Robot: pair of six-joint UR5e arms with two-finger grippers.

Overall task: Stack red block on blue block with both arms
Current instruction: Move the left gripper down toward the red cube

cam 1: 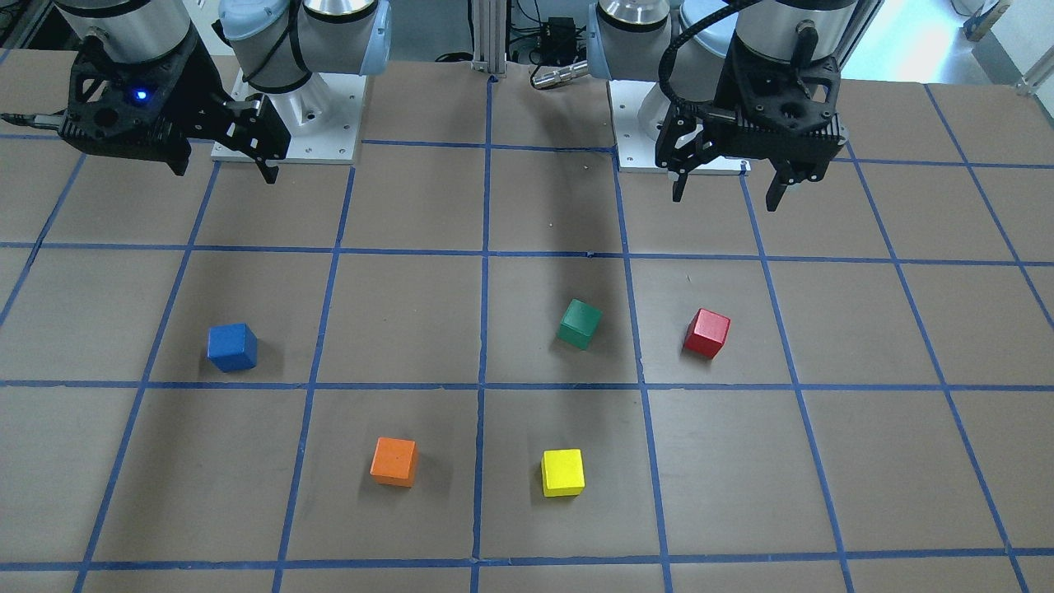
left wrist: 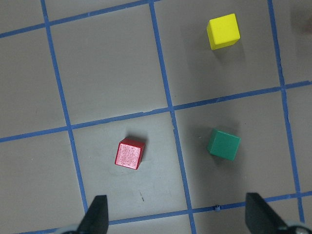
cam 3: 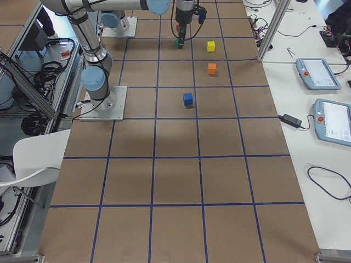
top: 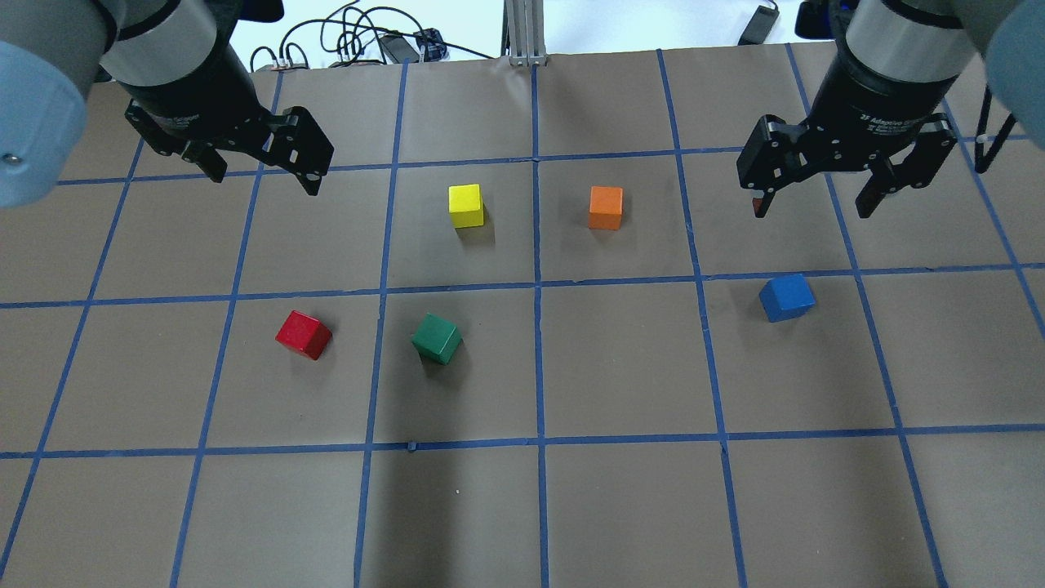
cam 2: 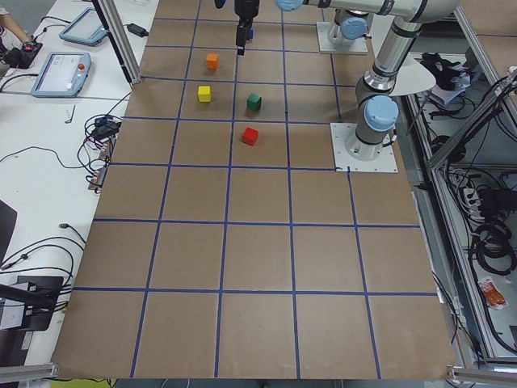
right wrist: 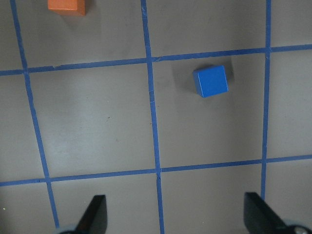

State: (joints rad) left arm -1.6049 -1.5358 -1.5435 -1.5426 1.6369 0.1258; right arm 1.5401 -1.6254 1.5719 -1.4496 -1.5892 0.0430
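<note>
red block point(top: 303, 335), blue block point(top: 787, 297) — well apart

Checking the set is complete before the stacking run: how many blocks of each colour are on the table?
Red block: 1
Blue block: 1
Green block: 1
Yellow block: 1
Orange block: 1
Total: 5
</note>
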